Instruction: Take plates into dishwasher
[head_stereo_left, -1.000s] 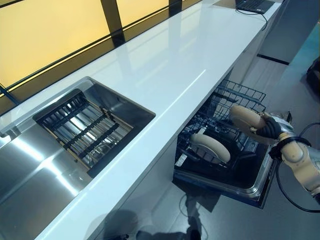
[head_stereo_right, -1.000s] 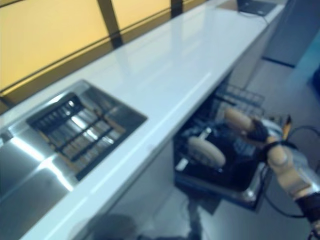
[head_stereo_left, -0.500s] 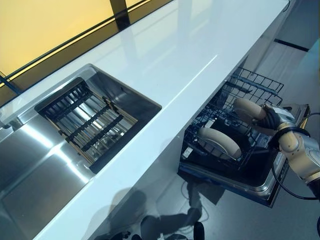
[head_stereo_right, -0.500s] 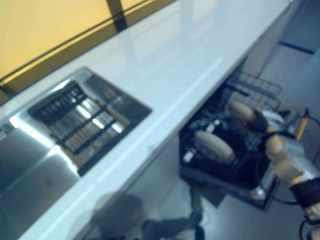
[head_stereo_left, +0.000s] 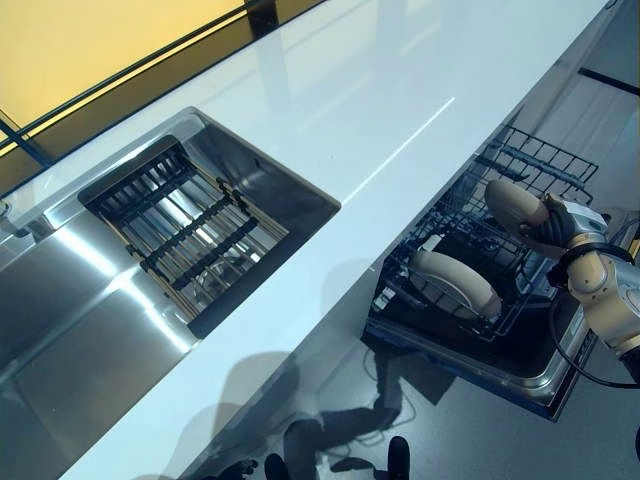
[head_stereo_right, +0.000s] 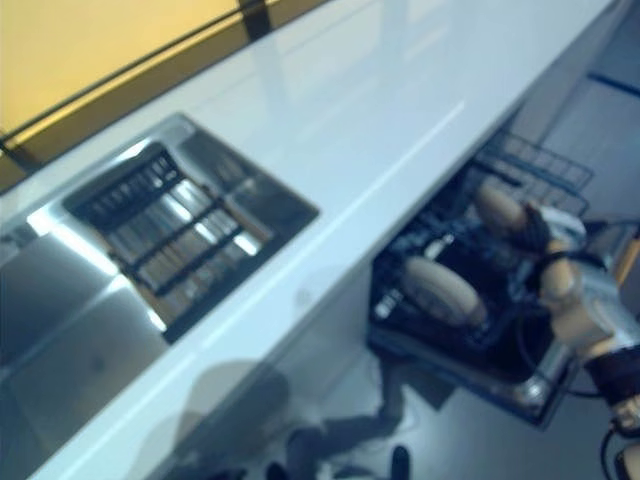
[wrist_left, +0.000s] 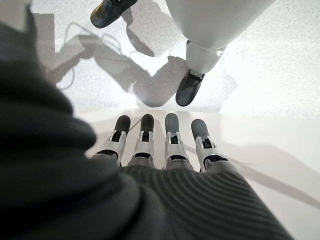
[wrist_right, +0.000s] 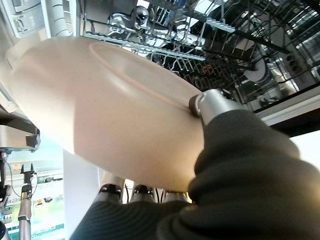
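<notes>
My right hand (head_stereo_left: 562, 226) is shut on a beige plate (head_stereo_left: 513, 203), held tilted over the pulled-out dishwasher rack (head_stereo_left: 520, 160) below the counter. In the right wrist view the plate (wrist_right: 100, 110) fills the frame, with my thumb (wrist_right: 212, 102) pressed on its face and the fingers curled under its rim. A second beige plate (head_stereo_left: 455, 283) stands on edge in the rack, nearer the front. My left hand (wrist_left: 172, 140) shows only in its wrist view, fingers straight, holding nothing.
A long white counter (head_stereo_left: 380, 110) runs above the dishwasher. A steel sink (head_stereo_left: 60, 330) with a dark drying rack (head_stereo_left: 185, 230) is set into it at the left. The open dishwasher door (head_stereo_left: 540, 375) juts out over the grey floor.
The camera has moved, so the whole picture has shifted. My right hand keeps its hold on the plate above the rack and has edged slightly farther from the standing plate.
</notes>
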